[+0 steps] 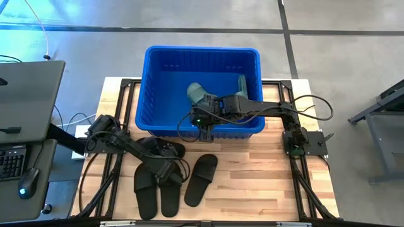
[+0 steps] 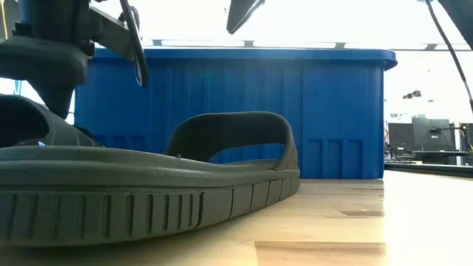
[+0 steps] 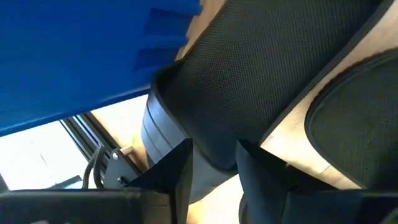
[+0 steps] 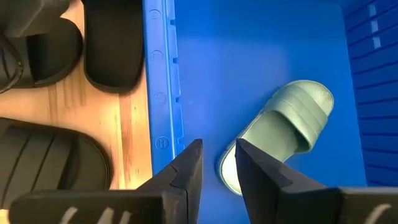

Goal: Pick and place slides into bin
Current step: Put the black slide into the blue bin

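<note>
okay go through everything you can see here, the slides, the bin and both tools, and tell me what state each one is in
Green slides: two, lying in the bin.
Black slides: four, on the table in front of the bin.
Bin: upright, open-topped.
Left tool: open above a black slide.
Right tool: over the bin's near wall, empty, fingers slightly apart.

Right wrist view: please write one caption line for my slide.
Right gripper, empty, hangs over the blue bin, where one green slide lies; black slides wait outside.
</note>
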Controlling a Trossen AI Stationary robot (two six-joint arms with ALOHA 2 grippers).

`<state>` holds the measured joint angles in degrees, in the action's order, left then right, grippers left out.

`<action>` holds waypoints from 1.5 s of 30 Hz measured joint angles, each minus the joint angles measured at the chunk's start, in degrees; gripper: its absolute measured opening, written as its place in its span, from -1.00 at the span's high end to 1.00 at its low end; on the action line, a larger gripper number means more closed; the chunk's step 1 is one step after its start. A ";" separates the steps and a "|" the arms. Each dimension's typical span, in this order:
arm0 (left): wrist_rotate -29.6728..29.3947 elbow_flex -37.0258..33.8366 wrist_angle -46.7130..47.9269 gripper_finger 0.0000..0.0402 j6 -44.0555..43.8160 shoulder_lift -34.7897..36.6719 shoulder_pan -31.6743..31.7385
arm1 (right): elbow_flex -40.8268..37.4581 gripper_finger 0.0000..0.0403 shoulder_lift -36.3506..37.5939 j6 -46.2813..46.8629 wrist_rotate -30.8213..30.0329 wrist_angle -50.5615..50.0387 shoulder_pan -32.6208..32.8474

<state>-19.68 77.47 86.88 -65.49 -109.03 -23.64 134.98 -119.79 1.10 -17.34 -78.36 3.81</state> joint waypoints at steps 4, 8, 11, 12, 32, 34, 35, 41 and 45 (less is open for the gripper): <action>1.12 0.00 0.01 0.43 -4.13 0.00 0.00 | 0.00 0.58 0.00 0.10 0.00 -1.20 -0.02; 1.22 -1.70 -2.57 0.43 -7.99 0.06 0.00 | 0.00 0.58 0.00 0.38 0.00 -3.10 -0.02; 2.56 -3.67 -3.20 0.43 -9.66 0.04 0.00 | 0.00 0.58 0.00 0.33 0.00 -5.07 0.00; 3.88 -4.34 -3.23 0.43 -10.68 0.04 0.00 | 0.00 0.58 0.00 0.13 0.00 -5.83 0.00; 6.78 -3.41 -1.87 0.43 -12.33 0.07 -0.07 | 0.00 0.58 0.00 -0.02 0.00 -9.14 -0.02; 6.63 -3.17 -0.51 0.43 -12.33 0.07 -0.04 | 0.00 0.58 0.00 -0.02 0.00 -9.15 -0.02; 6.63 -3.17 -0.01 0.43 -12.35 0.07 -0.04 | 0.00 0.58 0.00 -0.03 0.00 -9.17 -0.02; 7.02 -3.17 2.50 0.43 -12.81 0.07 0.00 | 0.00 0.58 0.00 -0.08 -0.02 -9.25 -0.02; 6.13 -3.18 3.17 0.43 -13.24 0.07 0.00 | -0.01 0.58 0.00 -1.48 -0.01 -9.26 -0.02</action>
<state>-13.55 74.29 90.05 -78.73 -108.97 -23.64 134.97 -119.79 -0.38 -17.35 -87.63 3.79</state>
